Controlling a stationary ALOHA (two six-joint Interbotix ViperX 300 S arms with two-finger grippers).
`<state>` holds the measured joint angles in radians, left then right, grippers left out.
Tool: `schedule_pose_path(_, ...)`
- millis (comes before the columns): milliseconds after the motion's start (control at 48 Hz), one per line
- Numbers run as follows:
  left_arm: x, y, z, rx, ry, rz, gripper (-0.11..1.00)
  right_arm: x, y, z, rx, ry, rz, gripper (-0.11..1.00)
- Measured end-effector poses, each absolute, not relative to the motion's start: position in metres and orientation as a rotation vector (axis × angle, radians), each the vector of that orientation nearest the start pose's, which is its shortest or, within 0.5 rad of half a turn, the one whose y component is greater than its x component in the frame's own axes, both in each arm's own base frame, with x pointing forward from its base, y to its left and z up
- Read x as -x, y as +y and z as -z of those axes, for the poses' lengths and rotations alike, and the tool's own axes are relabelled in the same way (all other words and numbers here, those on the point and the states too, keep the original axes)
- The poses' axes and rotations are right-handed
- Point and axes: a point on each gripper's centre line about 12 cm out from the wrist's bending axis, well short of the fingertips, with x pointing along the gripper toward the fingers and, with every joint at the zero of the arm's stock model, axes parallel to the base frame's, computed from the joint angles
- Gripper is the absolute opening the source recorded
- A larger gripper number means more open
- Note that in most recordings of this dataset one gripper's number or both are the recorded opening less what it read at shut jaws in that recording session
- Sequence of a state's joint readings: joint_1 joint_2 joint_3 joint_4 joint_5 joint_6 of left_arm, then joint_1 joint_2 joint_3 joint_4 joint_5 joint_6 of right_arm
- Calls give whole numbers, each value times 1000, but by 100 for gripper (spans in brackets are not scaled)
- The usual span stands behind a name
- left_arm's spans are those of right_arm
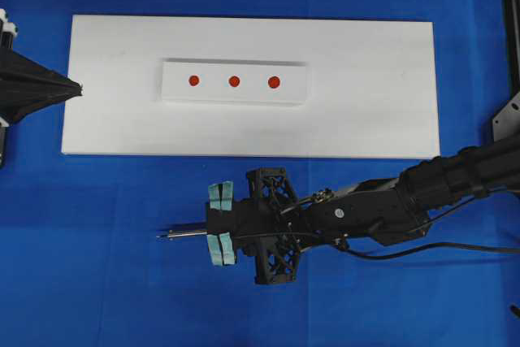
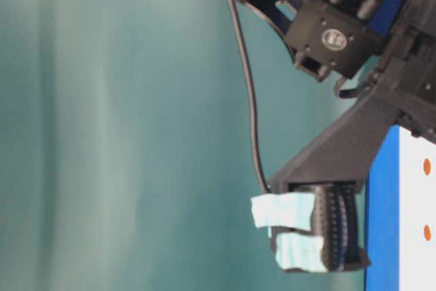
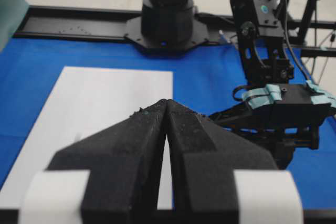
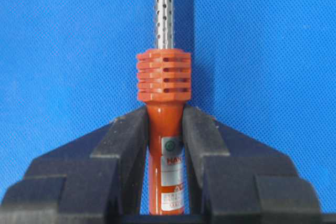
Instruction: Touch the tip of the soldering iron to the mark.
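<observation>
- Blue table (image 1: 97, 266), white block (image 1: 236, 82) sits beyond the claw.
- Right gripper (image 4: 165, 129) clenched on soldering iron (image 4: 164, 85), down at the table.
- Next: swing tip (image 1: 161, 236) onto middle mark (image 1: 234, 81).
- Left gripper (image 3: 166, 109) closed, empty.

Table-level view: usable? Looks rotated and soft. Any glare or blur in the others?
Table-level: turned sideways, soft, right gripper fills it, two red dots at the edge. Overhead: even light, sharp, white block casts a thin shadow. Right wrist: soldering iron crisp, tip cut off. Left wrist: left gripper near, background slightly soft.
</observation>
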<state>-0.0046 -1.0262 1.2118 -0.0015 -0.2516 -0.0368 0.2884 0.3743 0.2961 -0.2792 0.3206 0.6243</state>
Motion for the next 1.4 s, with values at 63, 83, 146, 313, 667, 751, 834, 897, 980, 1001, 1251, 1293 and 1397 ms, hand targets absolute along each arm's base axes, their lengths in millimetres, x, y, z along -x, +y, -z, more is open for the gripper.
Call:
schedule_pose_path(63, -187, -1, -285, 38, -64, 5, 0, -449, 122, -100, -145, 991, -4, 7)
schedule_pose_path(83, -187, -1, -286, 37, -66, 6, 0, -448, 122, -99, -145, 994, -2, 7)
schedule_pose_path(146, -187, -1, -286, 37, -66, 4, 0, -448, 122, -99, -150, 1001, 2, 7)
schedule_pose_path(313, -187, -1, -285, 38, -64, 6, 0, -447, 122, -99, -155, 1004, 5, 15)
schedule_pose_path(667, -187, -1, -285, 38, -66, 6, 0, -446, 126, -101, -167, 1034, 18, 92)
schedule_pose_path(751, -187, -1, -285, 38, -66, 6, 0, -446, 125, -102, -165, 1040, 24, 90)
schedule_pose_path(834, -187, -1, -285, 38, -64, 6, 0, -447, 125, -102, -165, 1041, 26, 91)
schedule_pose_path(897, -187, -1, -285, 38, -66, 6, 0, -447, 125, -102, -164, 1044, 28, 91)
schedule_pose_path(980, -187, -1, -286, 38, -66, 6, 0, -446, 124, -104, -162, 1051, 36, 91)
schedule_pose_path(1001, -187, -1, -286, 38, -66, 6, 0, -446, 123, -106, -161, 1054, 38, 91)
schedule_pose_path(1251, -187, -1, -285, 40, -66, 6, 0, -436, 109, -170, -171, 1031, 87, 91)
schedule_pose_path(1293, -187, -1, -285, 38, -66, 6, 0, -434, 107, -183, -172, 1025, 95, 91)
schedule_pose_path(1397, -187, -1, -285, 38, -64, 6, 0, -427, 102, -213, -166, 1016, 115, 91)
